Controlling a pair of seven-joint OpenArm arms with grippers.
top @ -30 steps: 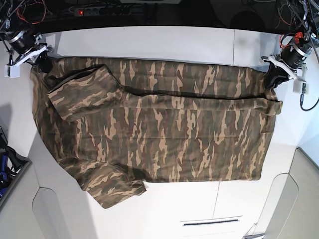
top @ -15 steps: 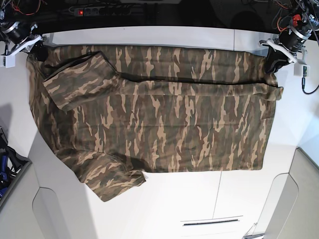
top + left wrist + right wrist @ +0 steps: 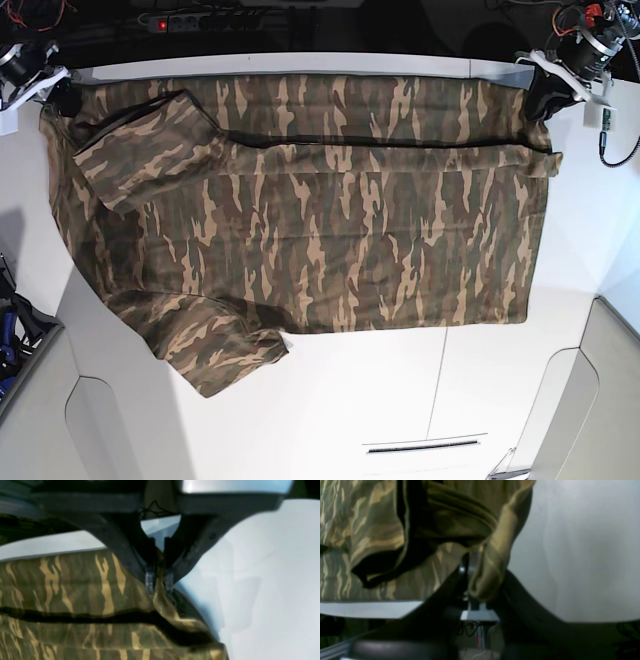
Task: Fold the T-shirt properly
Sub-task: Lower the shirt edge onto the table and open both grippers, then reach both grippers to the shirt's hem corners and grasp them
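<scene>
Since the earlier frames I've drawn both arms toward the far edge, and the shirt [image 3: 300,210] has slid that way with them; its far hem now lies close to the far rim of the counter [image 3: 330,400]. The shirt is spread wide across the white counter, one sleeve folded in over the far-left part, the other sleeve sticking out at the near left. My left fingers [image 3: 159,580], at the far-right corner in the base view, are clenched on a pinch of camouflage cloth. My right fingers [image 3: 480,580], at the far-left corner, are closed on a bunched tan-and-olive edge, which drapes over them. A dark shadow line runs beneath the lifted far strip.
</scene>
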